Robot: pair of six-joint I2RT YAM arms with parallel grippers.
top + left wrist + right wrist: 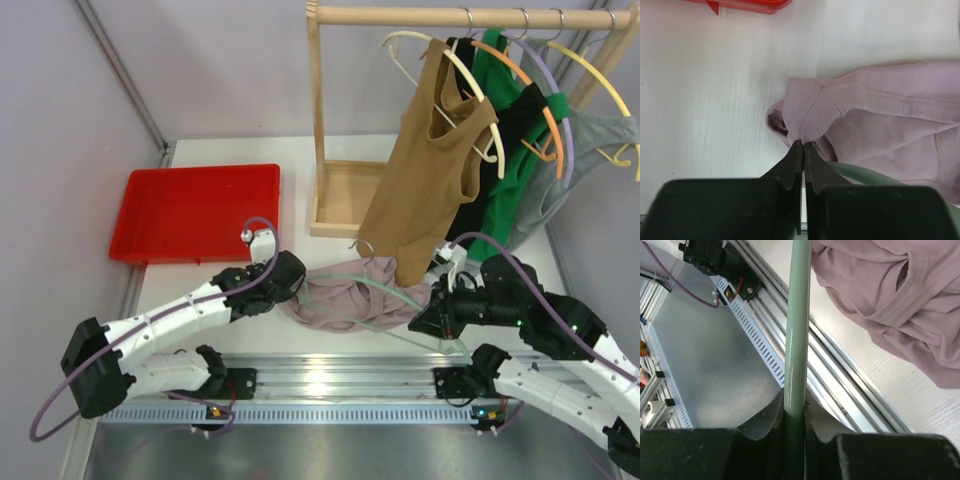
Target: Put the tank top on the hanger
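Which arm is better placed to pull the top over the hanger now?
Left. The left gripper pinches a ribbed edge of the top, so it can likely draw the fabric over. The right gripper clamps the hanger and should hold it steady.

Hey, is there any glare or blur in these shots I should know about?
Top external: glare on the metal rail at the near edge. Left wrist: table very bright, tank top sharp. Right wrist: a thin highlight streak runs down the hanger.
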